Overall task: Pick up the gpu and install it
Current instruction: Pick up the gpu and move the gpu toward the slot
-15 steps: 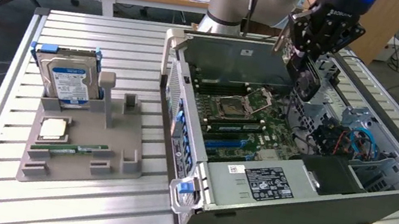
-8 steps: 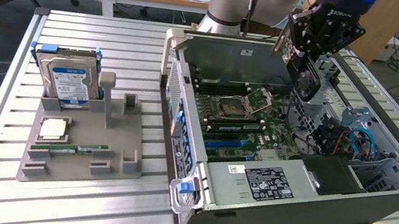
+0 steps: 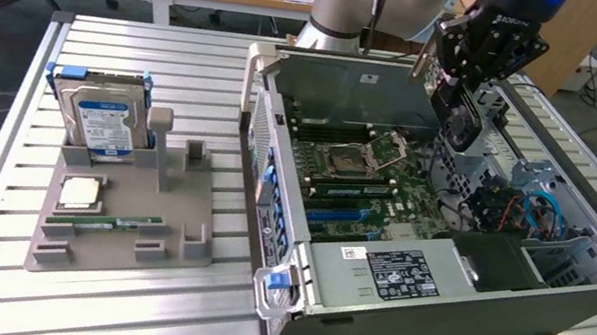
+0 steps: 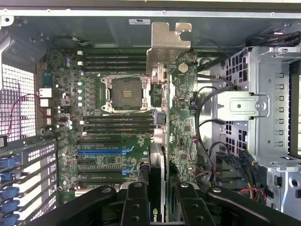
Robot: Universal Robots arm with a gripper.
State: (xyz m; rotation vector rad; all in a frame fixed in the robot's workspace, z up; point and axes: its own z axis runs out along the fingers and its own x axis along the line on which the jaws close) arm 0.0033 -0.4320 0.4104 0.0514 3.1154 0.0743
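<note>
My gripper (image 3: 464,93) is shut on the gpu (image 3: 460,129), holding the card on edge above the open computer case (image 3: 433,308), over the side nearest the drive cage. In the wrist view the gpu (image 4: 182,113) stands edge-on between my black fingers (image 4: 135,202). Its green board faces one way and its silver bracket (image 4: 167,44) points away from the wrist. The card hangs over the motherboard (image 4: 113,117), apart from the blue expansion slots (image 4: 106,151) beside it.
A grey fixture (image 3: 123,238) on the slatted table at the exterior view's left holds a blue-labelled hard drive (image 3: 106,122), a CPU (image 3: 79,193) and a green RAM stick (image 3: 104,221). Inside the case are a metal drive cage (image 4: 263,108), cables (image 3: 534,212) and a power supply (image 3: 397,270).
</note>
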